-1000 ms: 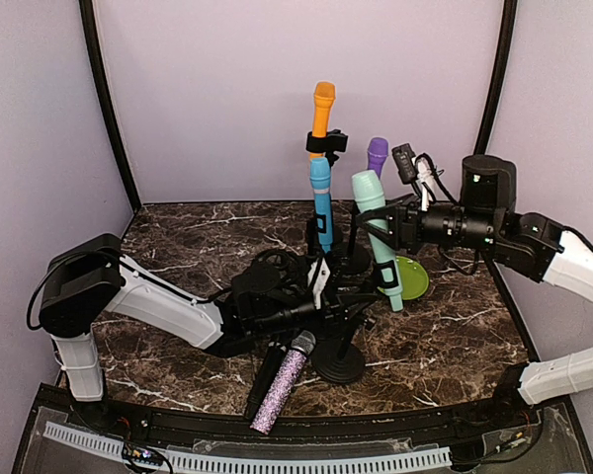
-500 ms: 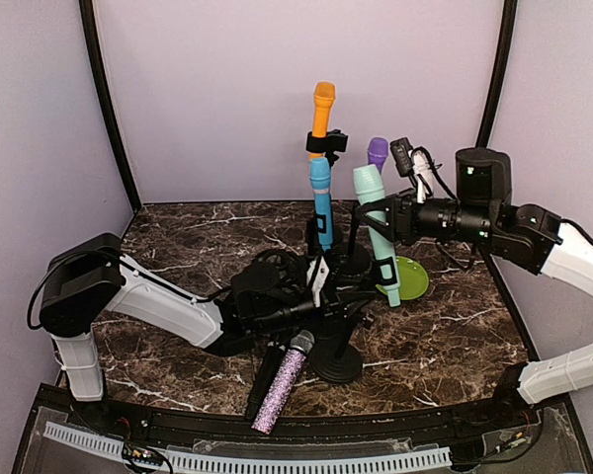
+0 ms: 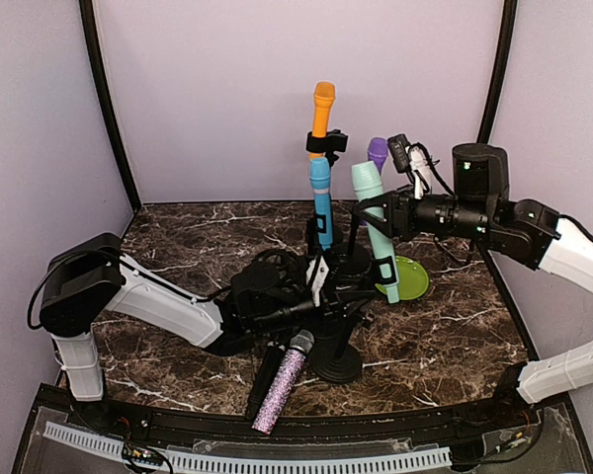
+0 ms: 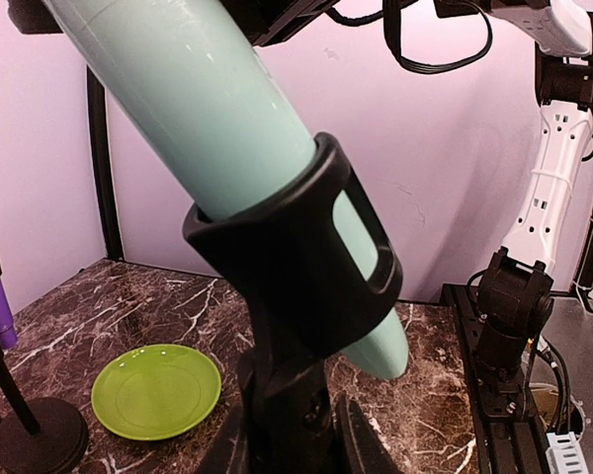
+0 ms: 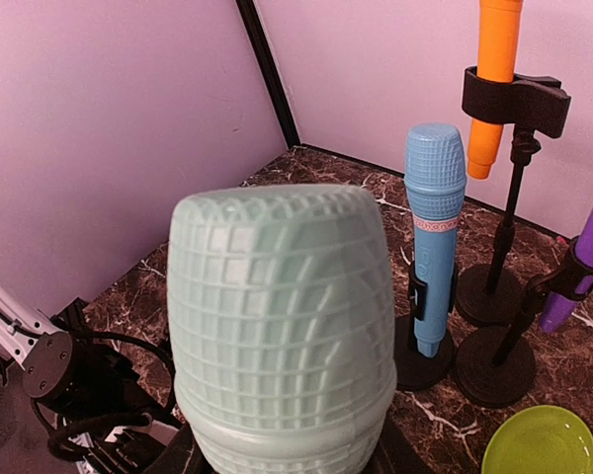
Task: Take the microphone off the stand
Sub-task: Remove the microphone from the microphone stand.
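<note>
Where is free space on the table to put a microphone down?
Bare marble: back left, between the left wall and the blue microphone; front right, between the green plate and the table edge. The centre is crowded with stands, the left arm and the glitter microphone.

High rear overview; wrist close-ups sharing microphone

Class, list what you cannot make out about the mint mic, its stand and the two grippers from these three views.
- Right gripper: in the right wrist view, the head of the mint mic covers its fingers.
- That head: in the left wrist view, cut by the top edge.
- Base of the stand: in the left wrist view, below the bottom edge.
- Left gripper: in the left wrist view, mostly below the bottom edge; in the top view, lost against dark parts.
</note>
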Action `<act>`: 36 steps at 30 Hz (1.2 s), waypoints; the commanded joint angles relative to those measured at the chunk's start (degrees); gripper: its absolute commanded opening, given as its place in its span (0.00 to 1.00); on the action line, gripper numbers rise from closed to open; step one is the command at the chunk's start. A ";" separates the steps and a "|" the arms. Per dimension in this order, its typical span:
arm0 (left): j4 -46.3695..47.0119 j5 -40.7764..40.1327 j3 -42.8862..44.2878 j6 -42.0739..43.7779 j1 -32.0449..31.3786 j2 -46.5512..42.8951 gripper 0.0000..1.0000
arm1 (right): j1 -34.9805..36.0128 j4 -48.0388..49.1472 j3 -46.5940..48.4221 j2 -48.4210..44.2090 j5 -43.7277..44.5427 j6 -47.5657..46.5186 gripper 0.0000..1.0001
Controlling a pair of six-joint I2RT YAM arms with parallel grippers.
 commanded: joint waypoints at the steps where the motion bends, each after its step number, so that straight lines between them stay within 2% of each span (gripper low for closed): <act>1: -9.11 8.61 -3.31 5.37 -2.82 1.43 0.00 | -2.34 23.77 7.58 -1.56 9.94 -0.56 0.00; 13: -8.90 8.62 -3.47 5.29 -2.84 1.38 0.00 | -2.31 23.89 9.05 -0.32 6.11 -2.80 0.00; 23: -8.76 8.63 -3.68 5.32 -2.84 1.30 0.00 | -2.31 25.03 9.63 1.59 -7.97 -5.59 0.00; 36: -8.61 8.31 -3.81 5.46 -2.84 1.14 0.00 | -2.31 25.93 9.32 1.33 -4.18 -5.37 0.00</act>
